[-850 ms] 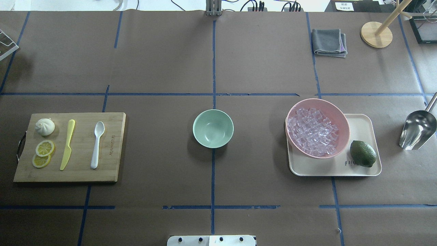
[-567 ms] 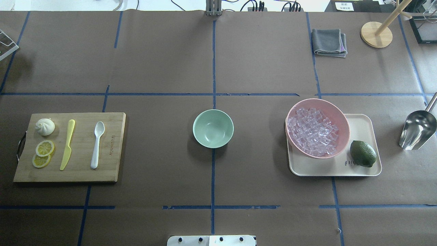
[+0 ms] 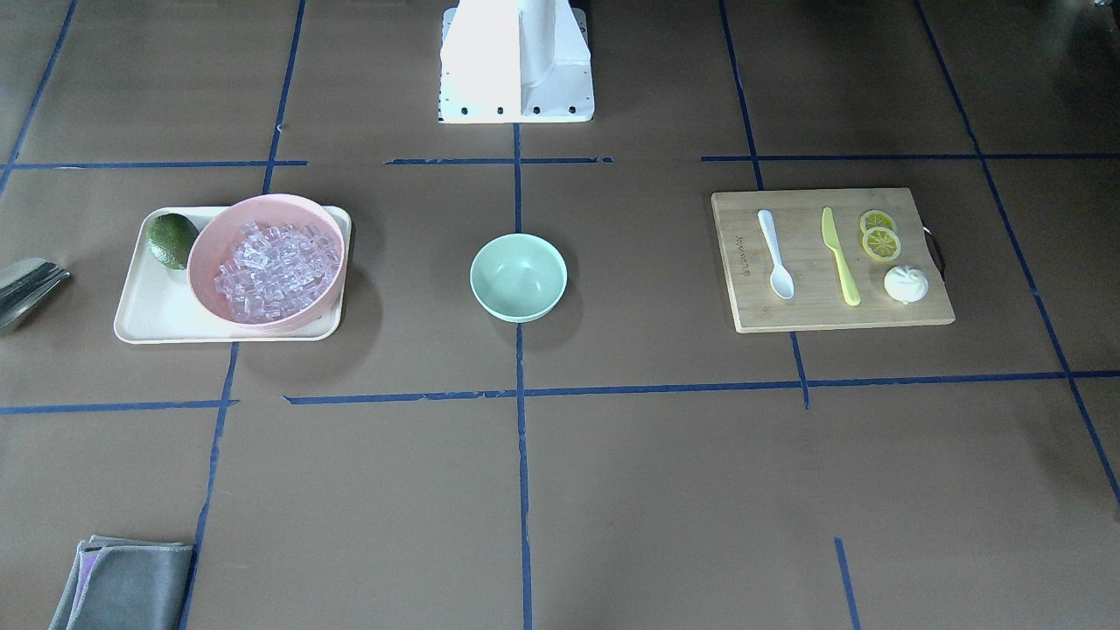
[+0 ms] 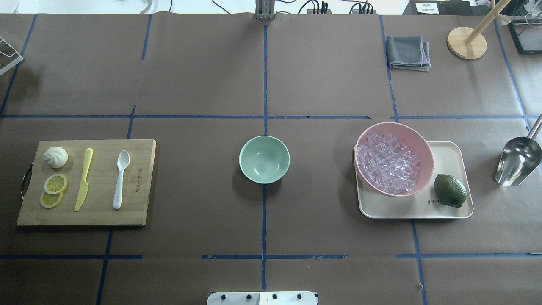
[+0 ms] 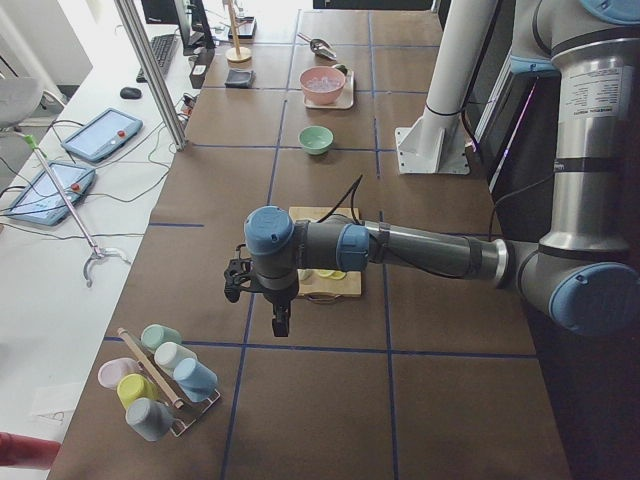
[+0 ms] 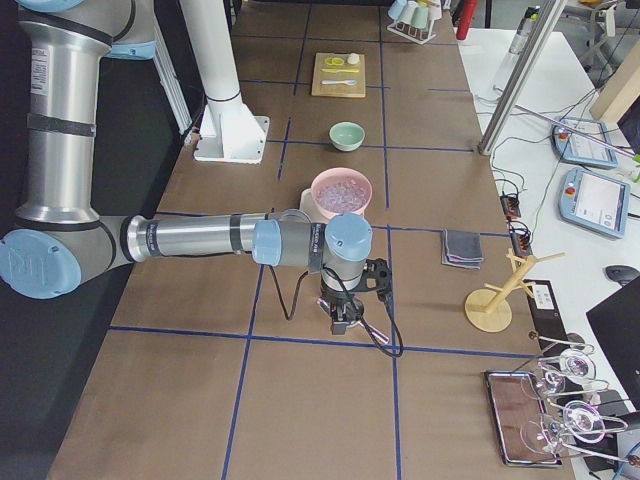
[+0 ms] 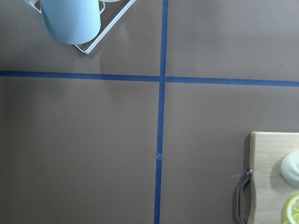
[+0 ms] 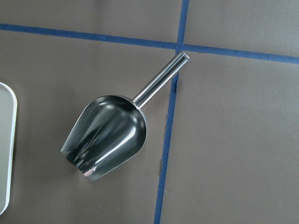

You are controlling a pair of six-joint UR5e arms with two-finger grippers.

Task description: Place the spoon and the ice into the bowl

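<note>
The brown paper-covered surface (image 4: 194, 84), crossed by blue tape lines, carries everything. The left arm's claw (image 5: 279, 322) hangs above bare paper just off the handle end of the cutting board (image 4: 135, 207), between it and a rack of cups (image 5: 160, 380). It appears only in the side view, so I cannot tell whether it is spread or pressed together. The same goes for the right claw (image 6: 340, 322), which hangs over the steel scoop (image 4: 518, 161) lying on its side beyond the tray (image 4: 449, 152).

The board lies well to the left of centre and the cream tray well to the right. The pink bowl (image 4: 394, 126) sits on the tray, overhanging its far and inner edges. The mint-green bowl (image 4: 264, 159) stands between board and tray on the centre tape line, apart from both. A folded grey cloth (image 4: 407, 52) and a wooden stand (image 4: 466, 42) lie at the far right.

An avocado (image 4: 449, 190) rests on the tray just beside the pink bowl, on the scoop's side. The spoon (image 4: 120, 180) lies flat on the board, scoop end away from the robot, the board item nearest the mint-green bowl. The yellow-green knife (image 4: 83, 180) lies parallel beside it. Beyond the knife are a bun (image 4: 56, 157) and two lemon slices (image 4: 55, 184). The ice (image 4: 387, 163) is heaped in the pink bowl.
</note>
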